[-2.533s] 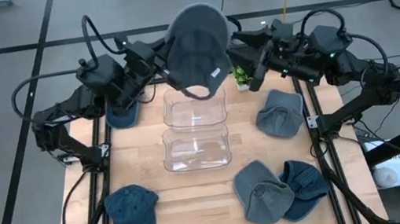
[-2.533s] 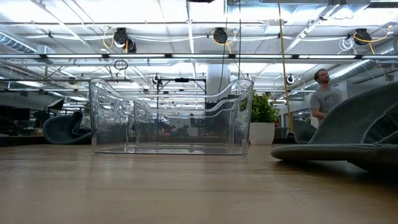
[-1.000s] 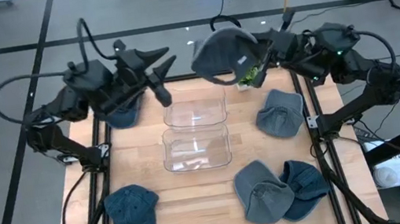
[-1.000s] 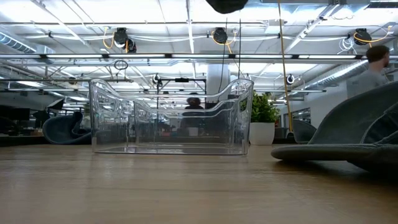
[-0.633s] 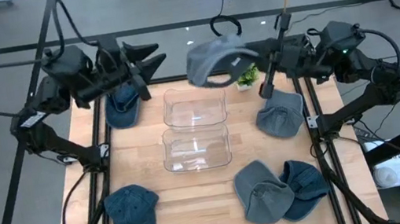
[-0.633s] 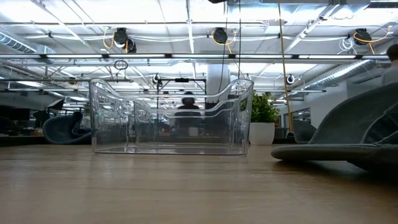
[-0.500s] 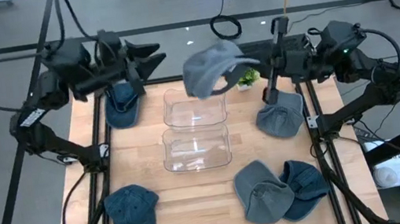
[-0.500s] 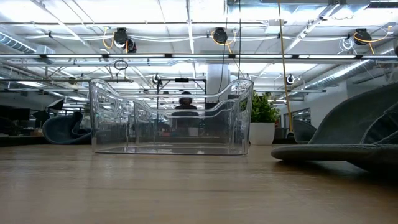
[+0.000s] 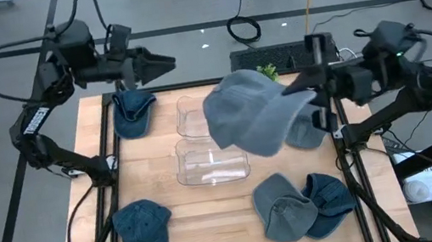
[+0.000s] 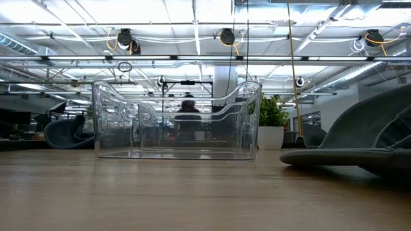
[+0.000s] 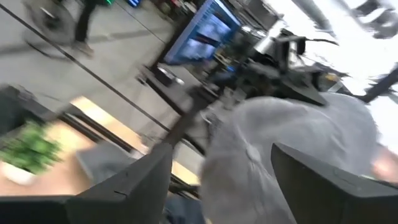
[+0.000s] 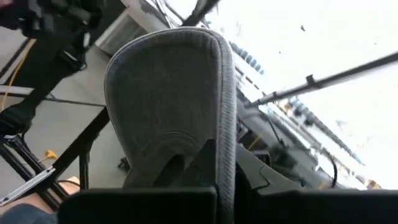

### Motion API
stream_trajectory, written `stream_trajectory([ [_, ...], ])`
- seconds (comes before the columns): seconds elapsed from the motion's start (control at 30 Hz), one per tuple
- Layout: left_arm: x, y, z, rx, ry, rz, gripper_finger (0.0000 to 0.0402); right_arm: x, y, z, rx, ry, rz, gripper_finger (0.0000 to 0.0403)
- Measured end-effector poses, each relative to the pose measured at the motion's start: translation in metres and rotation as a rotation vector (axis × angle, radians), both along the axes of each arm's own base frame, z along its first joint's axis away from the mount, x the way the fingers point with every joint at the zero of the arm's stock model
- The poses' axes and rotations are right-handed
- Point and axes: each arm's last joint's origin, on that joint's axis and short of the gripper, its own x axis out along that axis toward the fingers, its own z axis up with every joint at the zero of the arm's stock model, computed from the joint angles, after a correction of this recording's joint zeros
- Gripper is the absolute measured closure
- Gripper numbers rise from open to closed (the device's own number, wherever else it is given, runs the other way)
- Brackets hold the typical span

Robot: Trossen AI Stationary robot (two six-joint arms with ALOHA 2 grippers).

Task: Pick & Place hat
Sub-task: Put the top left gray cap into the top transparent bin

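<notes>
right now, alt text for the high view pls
The right claw holds a grey hat above two clear bins on a wooden table. The left claw hangs open at the far left corner.

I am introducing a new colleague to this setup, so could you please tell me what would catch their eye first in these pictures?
First, the large grey baseball cap held aloft over the middle of the wooden table by the right gripper, which is shut on its brim. Beneath it sit two clear plastic bins, with blue and grey caps scattered around them. The left gripper hangs open above the table's far left corner.
</notes>
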Motion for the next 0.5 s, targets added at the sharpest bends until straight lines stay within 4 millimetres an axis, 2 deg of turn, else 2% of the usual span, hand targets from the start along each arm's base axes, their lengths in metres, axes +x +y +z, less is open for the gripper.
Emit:
stream_trajectory([
  [0.27,0.003,-0.001,-0.002,-0.153,0.018,-0.162,0.0094,-0.011,0.005,0.008,-0.091,-0.109,0.001,0.0403],
  [0.5,0.026,0.008,-0.010,-0.240,0.040,-0.201,0.0095,0.004,0.007,0.003,-0.124,-0.095,-0.008,0.0403],
])
